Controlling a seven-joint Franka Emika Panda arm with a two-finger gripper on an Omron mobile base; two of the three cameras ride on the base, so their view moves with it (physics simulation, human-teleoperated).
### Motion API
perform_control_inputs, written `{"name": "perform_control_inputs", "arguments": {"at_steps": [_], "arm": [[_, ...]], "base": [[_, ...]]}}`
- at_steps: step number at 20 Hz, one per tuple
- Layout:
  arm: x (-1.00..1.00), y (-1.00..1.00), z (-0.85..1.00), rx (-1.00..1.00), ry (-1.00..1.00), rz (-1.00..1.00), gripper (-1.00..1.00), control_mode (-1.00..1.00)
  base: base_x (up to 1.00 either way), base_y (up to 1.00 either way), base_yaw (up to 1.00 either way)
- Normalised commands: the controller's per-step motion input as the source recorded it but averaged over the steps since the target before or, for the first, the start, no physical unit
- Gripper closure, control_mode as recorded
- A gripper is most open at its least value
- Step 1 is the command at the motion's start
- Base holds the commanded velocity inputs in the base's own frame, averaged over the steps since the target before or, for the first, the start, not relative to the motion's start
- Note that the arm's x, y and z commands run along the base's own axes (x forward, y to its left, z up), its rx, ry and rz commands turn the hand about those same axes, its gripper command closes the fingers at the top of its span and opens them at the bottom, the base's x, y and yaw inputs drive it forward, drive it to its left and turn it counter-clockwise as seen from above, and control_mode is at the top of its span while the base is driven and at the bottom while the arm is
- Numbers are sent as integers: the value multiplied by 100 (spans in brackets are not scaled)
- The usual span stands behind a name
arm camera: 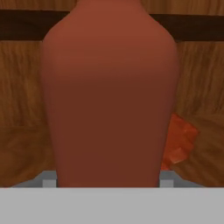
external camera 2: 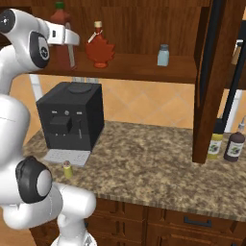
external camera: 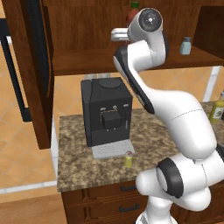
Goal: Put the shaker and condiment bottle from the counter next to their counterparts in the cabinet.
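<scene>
Gripper: the gripper (external camera 2: 67, 43) is up at the cabinet shelf, jaws closed on the body of the condiment bottle (external camera 2: 61, 36); the hand view has the red body pressed between the two finger tips.
Condiment bottle: tall, slim and red with a green cap, upright, its base at or just above the shelf (external camera 2: 144, 67); I cannot tell whether it already rests on the plank.
Bottle's neighbour: the maple-leaf bottle (external camera 2: 100, 48), squat and red with a tagged neck, stands just beside the held one on the same shelf; a patch of it peeks past the body in the hand view (arm camera: 181, 138).
Blue shaker: the pale blue shaker (external camera 2: 163, 55) with a grey top stands further along the shelf, well apart from the two bottles.
Cabinet: the cabinet (external camera: 33, 74) is dark reddish-brown wood, its tall door swung open.
Yellow-green shaker: the shaker (external camera: 128, 159), tiny with a pale silvery top, stands upright on the tabletop (external camera 2: 158, 168) right in front of the coffee machine (external camera: 106, 111), touching nothing.
Progress: roughly half done by my judgement; the bottle has reached its counterpart but is not yet released.
Left to do: let go of the bottle, then fetch the shaker and set it by the blue one.
Other bottles: a yellowish dark-capped bottle (external camera 2: 215, 141) and a dark brown one (external camera 2: 234, 144) stand at the far end of the tabletop, no part of the job.
</scene>
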Motion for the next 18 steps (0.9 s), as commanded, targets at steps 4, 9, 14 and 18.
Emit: {"name": "perform_control_inputs", "arguments": {"at_steps": [4,9,14,18], "arm": [[36,0,-12,0,0,0,100,-100],[19,1,-13,0,0,0,100,-100],[20,2,-15,0,0,0,100,-100],[31,0,-1,0,0,0,100,-100]], "base": [[0,0,0],[0,0,0],[0,0,0],[0,0,0]]}}
